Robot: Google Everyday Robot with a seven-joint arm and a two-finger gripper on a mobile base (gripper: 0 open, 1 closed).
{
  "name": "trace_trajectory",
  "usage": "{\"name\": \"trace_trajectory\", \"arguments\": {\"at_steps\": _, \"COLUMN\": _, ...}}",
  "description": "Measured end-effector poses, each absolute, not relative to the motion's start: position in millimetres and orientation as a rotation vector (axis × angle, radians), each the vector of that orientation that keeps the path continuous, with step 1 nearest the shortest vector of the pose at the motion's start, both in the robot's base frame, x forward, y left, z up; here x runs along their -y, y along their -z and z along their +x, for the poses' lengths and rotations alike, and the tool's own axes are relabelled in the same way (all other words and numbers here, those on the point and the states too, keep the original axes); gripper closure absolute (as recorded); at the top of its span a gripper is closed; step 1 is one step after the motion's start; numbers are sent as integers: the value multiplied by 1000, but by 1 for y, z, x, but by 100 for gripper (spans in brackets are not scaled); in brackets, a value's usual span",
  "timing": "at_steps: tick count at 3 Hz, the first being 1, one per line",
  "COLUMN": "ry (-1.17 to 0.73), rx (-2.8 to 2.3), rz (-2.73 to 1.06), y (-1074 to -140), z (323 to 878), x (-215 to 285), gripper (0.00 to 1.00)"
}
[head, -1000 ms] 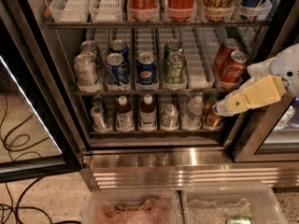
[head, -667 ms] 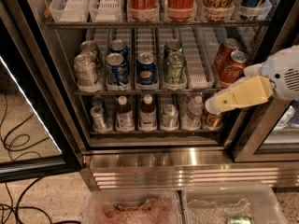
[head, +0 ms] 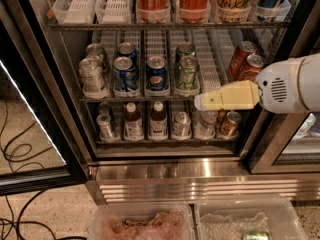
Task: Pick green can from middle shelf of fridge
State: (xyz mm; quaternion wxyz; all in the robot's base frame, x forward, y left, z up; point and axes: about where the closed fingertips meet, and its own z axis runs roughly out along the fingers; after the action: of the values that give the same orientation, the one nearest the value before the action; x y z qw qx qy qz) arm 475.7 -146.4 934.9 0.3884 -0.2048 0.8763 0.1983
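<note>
At your 6 o'clock, nearest, two clear plastic bins (head: 140,205) sit before the tall black-framed fridge (head: 170,181) with its steel base grille. Further in, the cream-yellow gripper (head: 199,102) reaches in from 3 o'clock on a white arm (head: 292,84). Its tip is at the front edge of the wire middle shelf (head: 210,59) with white lane trays. You cannot tell whether the gripper is released or clenched. The shiny green can (head: 187,75) with a silver top stands upright at the front of its lane, just beside the gripper at its 11 o'clock. A blue Pepsi can (head: 156,75) stands at the can's 9 o'clock and red cola cans (head: 246,64) at its 3 o'clock.
</note>
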Motion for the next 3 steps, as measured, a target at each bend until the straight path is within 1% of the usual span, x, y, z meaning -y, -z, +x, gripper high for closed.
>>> {"name": "trace_trajectory", "arguments": {"at_steps": 2, "ry": -477, "rx": -2258, "rz": -471, "y": -922, "z": 481, "x": 143, "gripper": 0}}
{"name": "trace_trajectory", "arguments": {"at_steps": 3, "ry": -383, "rx": -2277, "rz": -475, "y": -895, "z": 487, "x": 108, "gripper": 0}}
